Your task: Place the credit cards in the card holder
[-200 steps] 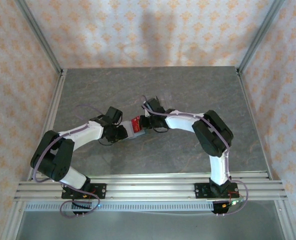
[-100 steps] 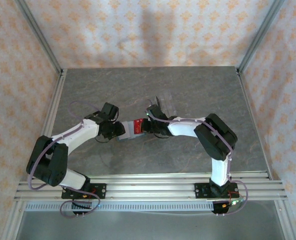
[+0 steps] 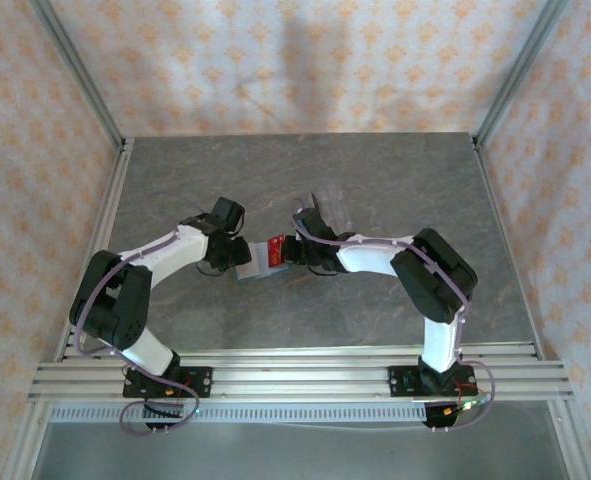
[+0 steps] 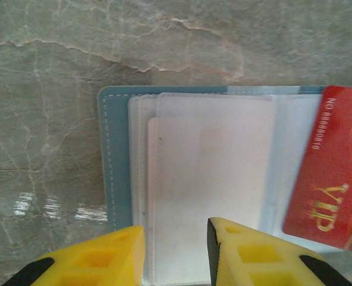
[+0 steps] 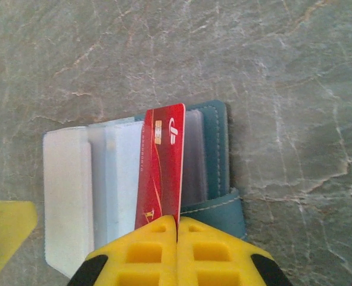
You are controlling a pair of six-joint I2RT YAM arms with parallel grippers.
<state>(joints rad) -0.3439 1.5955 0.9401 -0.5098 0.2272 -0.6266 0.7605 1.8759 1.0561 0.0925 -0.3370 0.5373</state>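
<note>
teal card holder (image 4: pixel 113 179) lies open, clear sleeves (image 4: pixel 211 155) fanned; right claw (image 5: pixel 177 229) pinched shut on the red card (image 5: pixel 161 173), gold vip lettering; left claw (image 4: pixel 176 231) part open, gripping nothing.

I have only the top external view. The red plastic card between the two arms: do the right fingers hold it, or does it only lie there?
Observer: The right fingers are shut on the near end of the red plastic card, which is tilted.
Operator: Is the dark teal soft card holder open?
Observer: Yes, it lies open on the table, its clear plastic sleeves fanned out.
Operator: What are the left fingers doing?
Observer: They are apart, and a clear sleeve shows in the gap between them.
</note>
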